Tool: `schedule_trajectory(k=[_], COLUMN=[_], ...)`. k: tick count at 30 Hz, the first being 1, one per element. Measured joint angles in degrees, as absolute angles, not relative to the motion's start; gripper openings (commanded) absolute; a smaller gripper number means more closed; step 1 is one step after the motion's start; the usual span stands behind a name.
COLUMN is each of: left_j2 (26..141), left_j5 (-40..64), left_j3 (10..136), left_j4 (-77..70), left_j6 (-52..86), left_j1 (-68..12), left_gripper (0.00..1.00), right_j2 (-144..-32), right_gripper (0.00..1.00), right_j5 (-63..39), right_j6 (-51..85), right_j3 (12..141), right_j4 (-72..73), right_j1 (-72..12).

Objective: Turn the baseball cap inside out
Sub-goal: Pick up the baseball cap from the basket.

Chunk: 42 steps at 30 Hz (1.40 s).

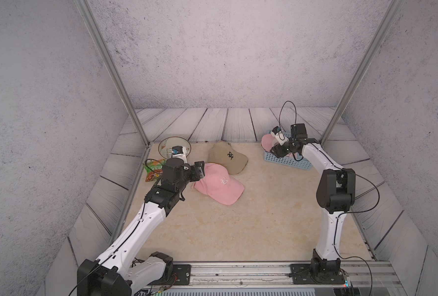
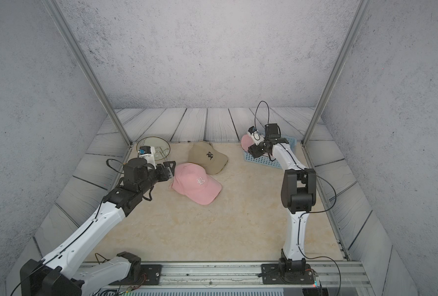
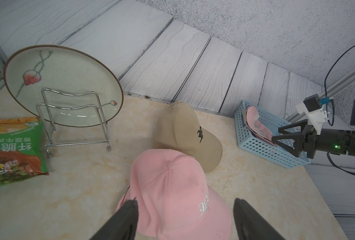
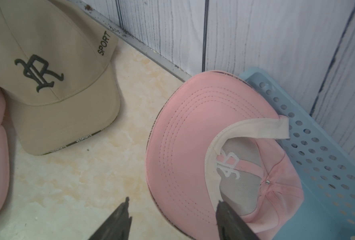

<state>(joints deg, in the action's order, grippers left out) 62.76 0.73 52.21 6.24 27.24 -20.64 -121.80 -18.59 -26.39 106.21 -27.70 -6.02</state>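
Left hand (image 3: 186, 201), spread, hangs over the pink cap (image 1: 220, 184) lying against the beige cap (image 1: 226, 156); right hand (image 4: 173, 200), spread, seemingly empty, well apart from it. A shallow pinch could drag both caps.

Matt cloth pink cap (image 3: 168, 187) and tan cap (image 3: 182, 128), plastic basket (image 3: 259, 147), glossy plate (image 3: 68, 68), shiny metal rack (image 3: 79, 143).

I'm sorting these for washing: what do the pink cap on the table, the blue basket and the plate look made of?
Pink cap: soft matte cloth, likely cotton; stitched seams and an embroidered letter show. Blue basket: moulded plastic, smooth, with rows of holes. Plate: probably glazed ceramic, going by its sheen, speckles and painted peach.
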Motion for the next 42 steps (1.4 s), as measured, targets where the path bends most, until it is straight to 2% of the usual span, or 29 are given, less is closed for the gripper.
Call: schedule_trajectory(k=[4, 10, 18, 25, 34, 42], left_j2=[62.89, 63.05, 63.05, 63.05, 63.05, 63.05], left_j5=[0.75, 0.71, 0.69, 0.64, 0.45, 0.45], left_j3=[52.18, 52.12, 51.70, 51.68, 51.57, 51.57], left_j4=[6.22, 6.17, 5.78, 5.76, 4.84, 4.47], left_j6=[27.24, 27.20, 26.98, 26.57, 26.30, 25.96], left_j1=[-20.64, -20.64, -20.62, -20.62, -20.62, -20.62], left_gripper=[0.78, 0.78, 0.78, 0.78, 0.78, 0.79], right_j2=[-123.11, -127.24, -128.07, -128.05, -126.98, -119.17], right_gripper=[0.67, 0.54, 0.20, 0.02, 0.00, 0.00], right_j5=[-16.80, -12.34, -10.24, -7.70, -0.12, 3.31], right_j6=[-29.21, -31.20, -32.36, -33.21, -33.23, -33.19], right_j3=[106.96, 110.93, 111.46, 111.22, 105.38, 99.39], right_j4=[-27.97, -28.42, -28.86, -24.97, -14.39, -4.38], right_j1=[-6.98, -8.12, -8.45, -8.40, -8.51, -8.40])
